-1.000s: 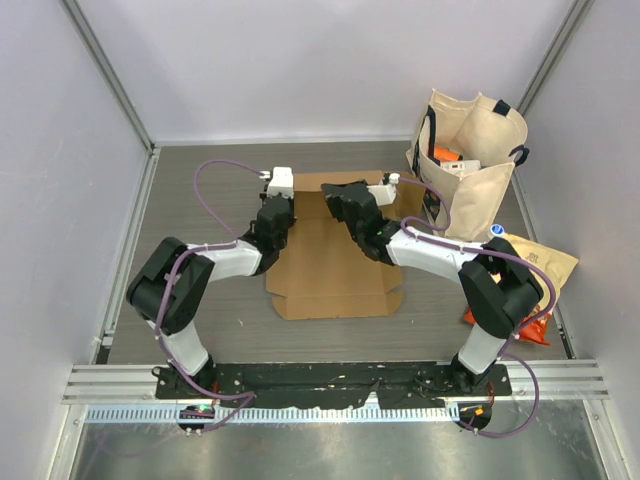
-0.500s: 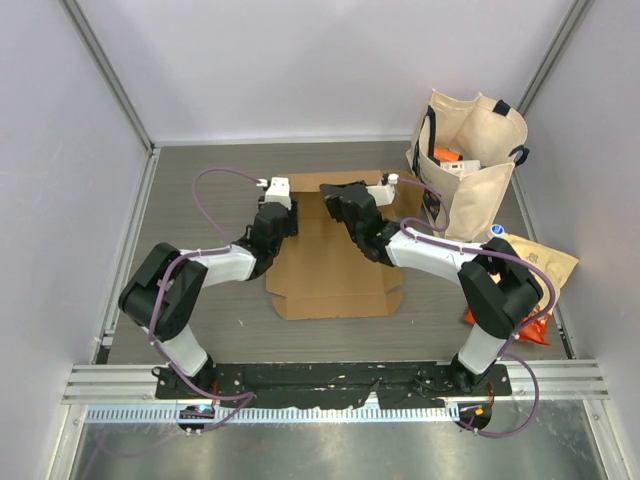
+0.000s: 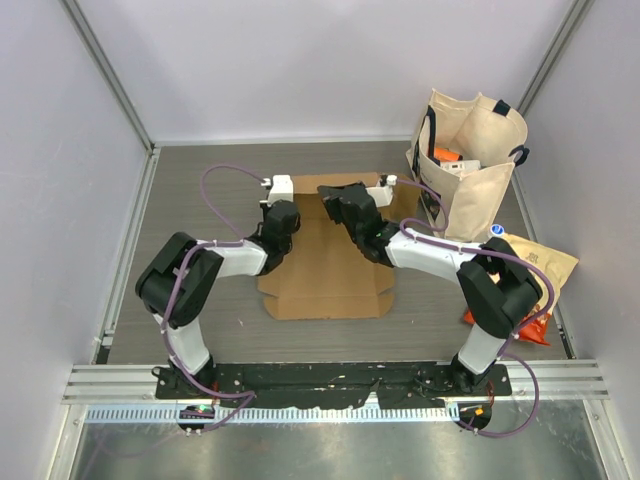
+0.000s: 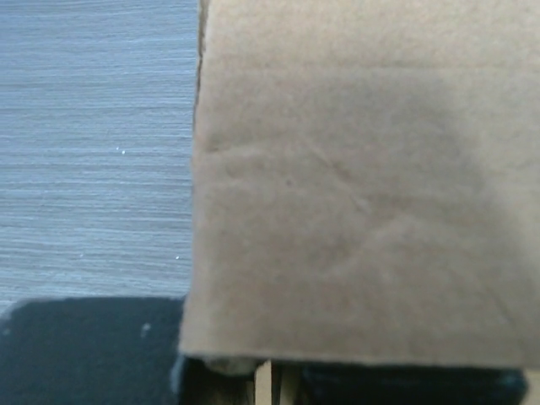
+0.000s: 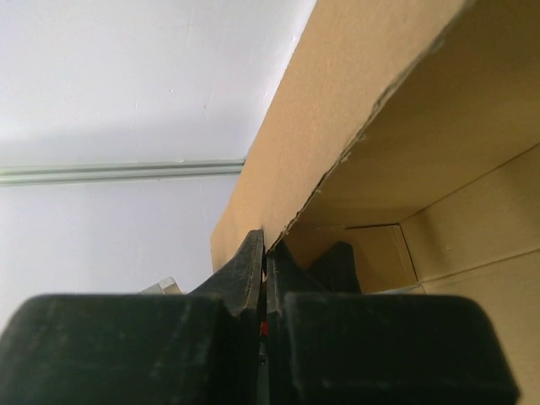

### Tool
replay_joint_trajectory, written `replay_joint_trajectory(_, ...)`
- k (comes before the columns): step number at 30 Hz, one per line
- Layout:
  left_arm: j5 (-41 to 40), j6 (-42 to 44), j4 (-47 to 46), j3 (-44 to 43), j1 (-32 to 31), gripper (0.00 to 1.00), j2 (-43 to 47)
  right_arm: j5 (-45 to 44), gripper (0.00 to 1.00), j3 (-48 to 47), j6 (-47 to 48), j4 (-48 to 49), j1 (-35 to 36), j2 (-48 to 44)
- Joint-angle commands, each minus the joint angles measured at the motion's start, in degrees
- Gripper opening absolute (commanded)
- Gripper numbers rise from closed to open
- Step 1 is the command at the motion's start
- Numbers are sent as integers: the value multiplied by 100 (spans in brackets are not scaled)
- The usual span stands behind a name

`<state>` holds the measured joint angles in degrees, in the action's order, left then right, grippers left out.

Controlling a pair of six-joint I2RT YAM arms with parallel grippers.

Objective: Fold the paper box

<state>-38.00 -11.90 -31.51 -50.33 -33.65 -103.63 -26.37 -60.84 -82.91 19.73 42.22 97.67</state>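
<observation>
The paper box (image 3: 325, 270) is a brown cardboard sheet lying flat on the table's middle, with its far part raised into walls. My left gripper (image 3: 282, 218) is at the box's far left edge. In the left wrist view the cardboard (image 4: 354, 186) covers about the right two-thirds, and a thin cardboard edge sits between the dark fingers at my left gripper (image 4: 270, 380). My right gripper (image 3: 342, 200) is at the far middle. In the right wrist view my right gripper (image 5: 266, 246) is shut on the edge of an upright wall of the box (image 5: 337, 110).
A cream canvas tote bag (image 3: 470, 165) stands at the back right with an orange item inside. A tan and orange snack bag (image 3: 535, 325) lies by the right wall. White walls enclose the grey table (image 3: 200, 170).
The left arm has shifted and the box's near part has slid a little to the left. The right gripper has stayed on the far wall.
</observation>
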Motion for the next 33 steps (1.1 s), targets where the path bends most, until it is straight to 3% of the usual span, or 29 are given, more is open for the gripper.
replay_joint_trajectory(1, -393, 163, -23, 347, 16, 7, 414, 219, 2, -7, 135, -48, 76, 138)
replay_joint_trajectory(2, -297, 57, 39, 383, 16, 16, 466, 246, 1, -7, 135, -30, 67, 182)
replay_joint_trajectory(3, -218, -74, 179, 461, 16, 39, 606, 255, 1, -7, 144, 39, 67, 182)
replay_joint_trajectory(4, -121, -276, 223, 514, 16, 48, 686, 273, 1, -7, 170, 75, 76, 209)
replay_joint_trajectory(6, 204, -523, 416, 725, 16, 62, 992, 290, 1, -7, 240, 171, 76, 226)
replay_joint_trajectory(8, 528, -864, 609, 883, 25, 65, 1318, 317, 1, -33, 372, 181, 76, 235)
replay_joint_trajectory(9, 791, -971, 819, 1058, 25, 72, 1485, 334, 2, -33, 407, 224, 67, 253)
replay_joint_trajectory(15, 1460, -1971, 2153, 1675, 314, 75, 3391, 360, 10, -42, 548, 304, 67, 262)
replay_joint_trajectory(19, 2198, -2404, 2991, 1675, 1068, 78, 4648, 395, 13, -25, 618, 418, 50, 288)
replay_joint_trajectory(21, 2419, -2753, 3272, 1579, 1499, 87, 5062, 466, 13, -59, 610, 514, 59, 349)
replay_joint_trajectory(24, 3410, -3098, 3274, 1307, 1983, 95, 4907, 598, 13, -103, 619, 655, 59, 446)
replay_joint_trajectory(26, 4147, -3353, 3291, 983, 2388, 95, 4600, 677, 13, -165, 601, 734, 76, 481)
replay_joint_trajectory(29, 4344, -3459, 2934, 840, 2618, 93, 4282, 712, 13, -427, 566, 770, 190, 613)
replay_joint_trajectory(33, 4003, -3652, 2307, 972, 2679, 91, 4195, 721, 12, -754, 513, 673, 331, 867)
